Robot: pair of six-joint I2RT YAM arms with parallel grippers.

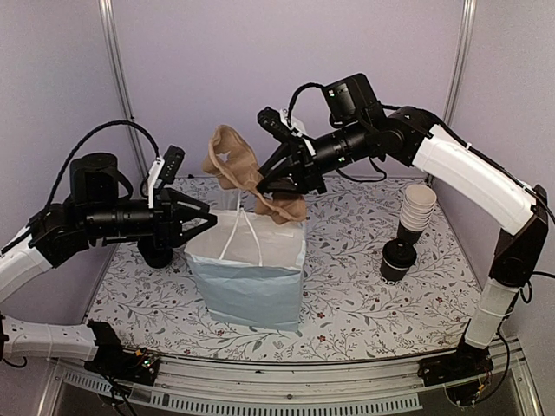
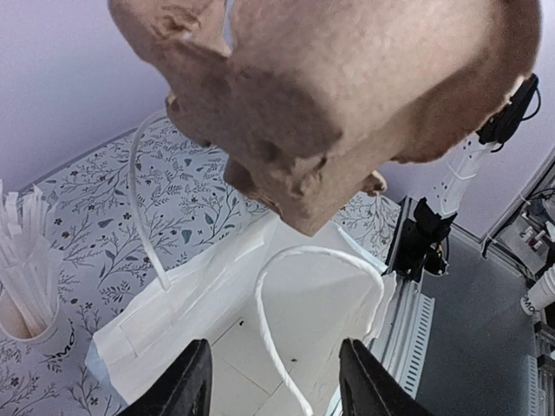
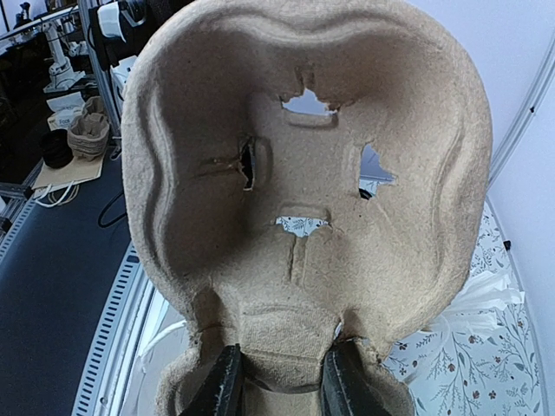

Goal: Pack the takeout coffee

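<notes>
The brown pulp cup carrier hangs tilted above the open pale blue bag. My right gripper is shut on the carrier's middle tab, and in the right wrist view the carrier fills the frame above that gripper. My left gripper is open and empty at the bag's left rim. In the left wrist view the bag's white inside lies just ahead of my left gripper, with the carrier overhead. A black lidded cup stands on the table at the right.
A stack of pale-rimmed cups stands behind the black cup. A white cup of straws stands behind the bag. The bag's white handles stand up over its mouth. Purple walls close in the flowered tablecloth.
</notes>
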